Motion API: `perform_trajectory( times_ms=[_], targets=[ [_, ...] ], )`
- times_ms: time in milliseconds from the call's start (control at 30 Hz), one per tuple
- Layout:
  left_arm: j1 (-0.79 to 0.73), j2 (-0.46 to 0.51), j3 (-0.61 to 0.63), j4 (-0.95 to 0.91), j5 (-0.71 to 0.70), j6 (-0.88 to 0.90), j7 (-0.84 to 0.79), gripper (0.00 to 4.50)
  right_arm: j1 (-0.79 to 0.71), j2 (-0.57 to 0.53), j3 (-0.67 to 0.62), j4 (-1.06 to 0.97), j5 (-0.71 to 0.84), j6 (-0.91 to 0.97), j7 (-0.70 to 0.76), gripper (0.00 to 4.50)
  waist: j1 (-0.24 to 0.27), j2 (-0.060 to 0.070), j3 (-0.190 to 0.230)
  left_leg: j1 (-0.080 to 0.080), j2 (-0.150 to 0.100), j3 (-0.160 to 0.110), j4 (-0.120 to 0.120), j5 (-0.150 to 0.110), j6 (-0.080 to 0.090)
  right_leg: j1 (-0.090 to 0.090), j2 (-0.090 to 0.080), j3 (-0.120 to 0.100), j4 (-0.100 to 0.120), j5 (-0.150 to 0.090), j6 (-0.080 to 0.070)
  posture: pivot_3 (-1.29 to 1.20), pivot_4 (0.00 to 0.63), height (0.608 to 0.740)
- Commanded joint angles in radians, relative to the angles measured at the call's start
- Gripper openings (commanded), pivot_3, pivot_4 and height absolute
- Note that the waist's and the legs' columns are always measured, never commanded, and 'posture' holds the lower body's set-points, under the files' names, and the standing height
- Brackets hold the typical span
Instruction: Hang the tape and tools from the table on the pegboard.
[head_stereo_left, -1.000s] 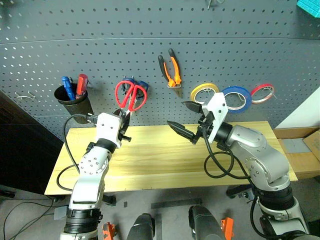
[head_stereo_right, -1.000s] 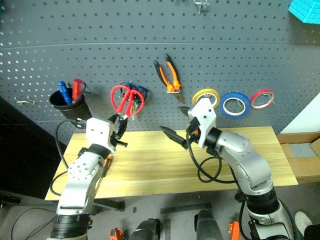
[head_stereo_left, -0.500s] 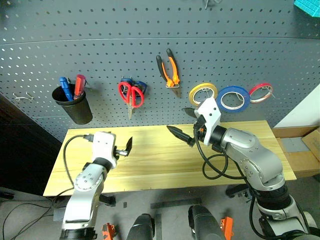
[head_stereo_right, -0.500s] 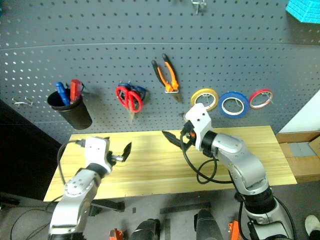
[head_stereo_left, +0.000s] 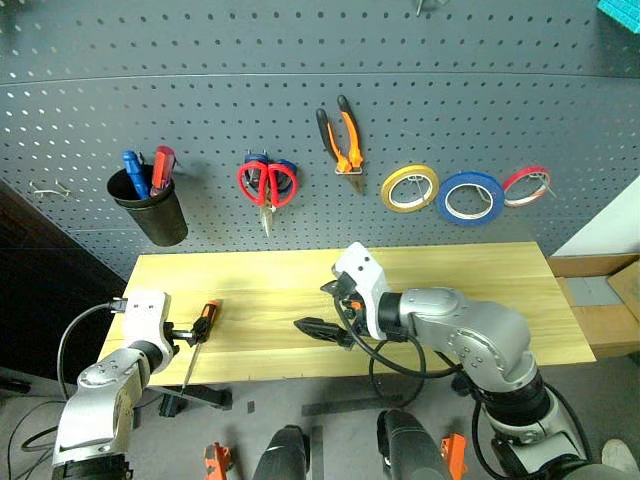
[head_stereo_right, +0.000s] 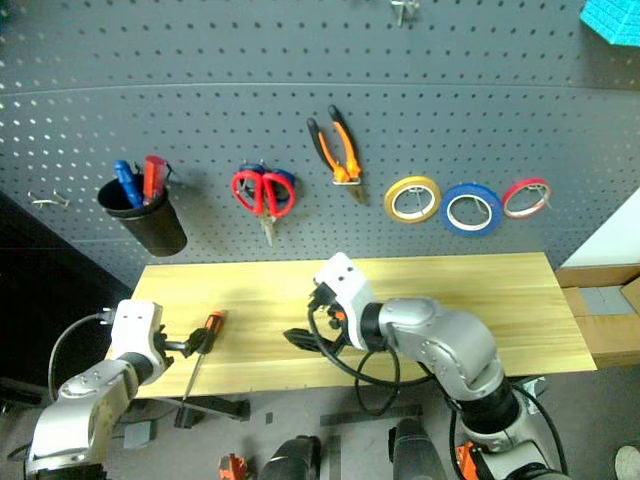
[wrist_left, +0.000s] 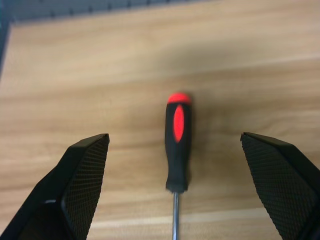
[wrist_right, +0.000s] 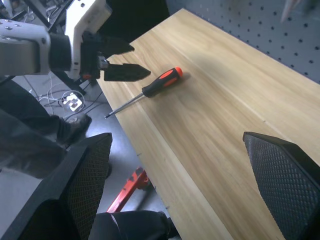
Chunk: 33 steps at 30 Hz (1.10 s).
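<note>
Your tape (head_stereo_left: 468, 197), scissors (head_stereo_left: 266, 184) and pliers (head_stereo_left: 342, 137) hang on the pegboard (head_stereo_left: 300, 60); only the screwdriver (head_stereo_left: 200, 330) remains on the surface (head_stereo_left: 450, 275); both grippers' fingers released, left gripper (wrist_left: 180, 192) straddling it, right gripper (head_stereo_left: 322, 310) empty.

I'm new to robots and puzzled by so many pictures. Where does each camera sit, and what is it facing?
Head cameras, two eyes: look forward and down at the pegboard and table; both arms show.
Left wrist camera: looks along the open left gripper at the screwdriver.
Right wrist camera: looks along the open right gripper across the table.
Shared: the screwdriver shows in every view.
</note>
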Motion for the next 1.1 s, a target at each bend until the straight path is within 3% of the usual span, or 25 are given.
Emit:
perform_trajectory(
  times_ms=[33,400,500,633,833,967,1100],
  targets=[
    [-0.043,0.024,-0.013,0.097,0.004,-0.013,-0.026,4.47,-0.031,0.012,0.015,-0.009,-0.008,-0.004,-0.012,4.50,-0.001,-0.001,0.011,0.000,0.000,0.000,0.000,0.000,0.000,0.000,0.000,0.000,0.000,0.000,0.000,-0.09,0.299,0.740],
    [-0.184,-0.021,-0.088,0.282,0.018,0.044,-0.001,4.47,-0.072,0.002,0.010,0.004,0.005,0.022,0.010,4.50,-0.003,-0.003,0.040,-0.001,0.000,0.001,-0.006,0.000,0.000,-0.003,0.000,0.001,0.000,0.000,0.000,-0.11,0.329,0.740],
    [-0.205,-0.036,-0.075,0.311,0.011,0.064,0.024,3.91,-0.078,-0.009,0.007,0.005,0.007,0.025,0.022,4.50,-0.003,-0.001,0.041,-0.001,0.000,0.001,-0.007,0.000,0.000,-0.004,0.000,0.001,0.000,0.000,0.000,-0.12,0.324,0.740],
    [-0.211,-0.042,-0.065,0.342,0.013,0.057,0.043,2.70,-0.081,-0.028,0.012,0.012,0.004,0.008,0.036,4.50,-0.005,-0.001,0.041,-0.001,0.000,0.001,-0.007,0.000,0.000,-0.004,-0.001,0.001,0.000,0.000,0.000,-0.13,0.303,0.740],
    [-0.160,-0.057,-0.012,0.242,-0.012,0.071,0.083,0.92,-0.055,-0.150,0.130,-0.008,-0.118,-0.367,0.178,4.50,-0.007,-0.003,0.039,0.000,0.000,0.002,-0.007,0.000,-0.001,-0.004,-0.001,0.001,0.000,0.000,0.000,-0.13,0.244,0.740],
    [-0.088,-0.099,0.046,0.080,-0.052,0.101,0.133,0.91,-0.058,-0.136,0.123,0.019,-0.125,-0.466,0.230,4.50,-0.010,-0.006,0.036,-0.001,0.001,0.003,-0.007,0.000,-0.005,-0.005,-0.001,0.001,-0.001,0.000,0.000,-0.13,0.210,0.740],
    [0.011,-0.174,0.062,-0.204,-0.074,0.001,0.161,0.91,-0.081,-0.121,0.107,0.059,-0.139,-0.519,0.262,4.50,-0.004,-0.016,0.028,-0.005,0.001,0.002,-0.007,0.002,-0.010,-0.008,-0.002,0.001,-0.001,0.004,-0.006,-0.14,0.176,0.740]
  ],
)
